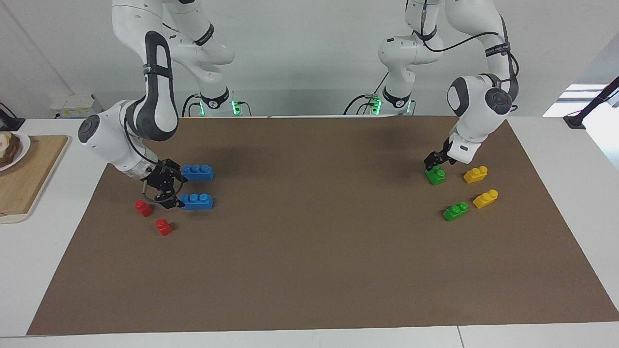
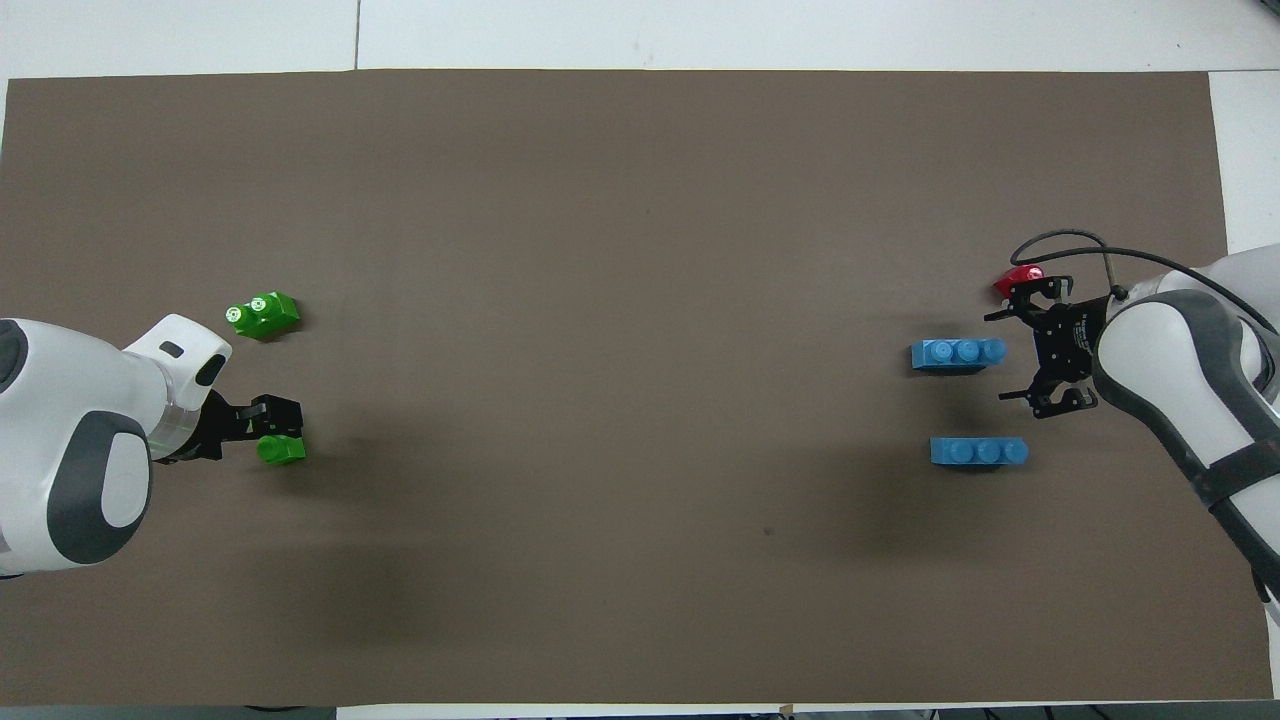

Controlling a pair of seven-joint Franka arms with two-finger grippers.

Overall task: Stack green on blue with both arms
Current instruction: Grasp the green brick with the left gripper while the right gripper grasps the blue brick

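Two blue three-stud bricks lie toward the right arm's end: one (image 1: 197, 172) (image 2: 980, 452) nearer to the robots, one (image 1: 197, 201) (image 2: 958, 354) farther. My right gripper (image 1: 177, 193) (image 2: 1003, 355) is open and above the end of the farther blue brick. Two green two-stud bricks lie toward the left arm's end. My left gripper (image 1: 439, 163) (image 2: 278, 430) is right over the nearer green brick (image 1: 435, 175) (image 2: 281, 450). The other green brick (image 1: 455, 211) (image 2: 262, 314) lies free, farther from the robots.
Two yellow bricks (image 1: 475, 174) (image 1: 485, 198) lie beside the green ones, toward the table's end. Two red bricks (image 1: 143, 208) (image 1: 164, 226) lie by the right gripper. A wooden board (image 1: 24, 179) with a plate (image 1: 22, 145) stands off the brown mat (image 1: 309, 270).
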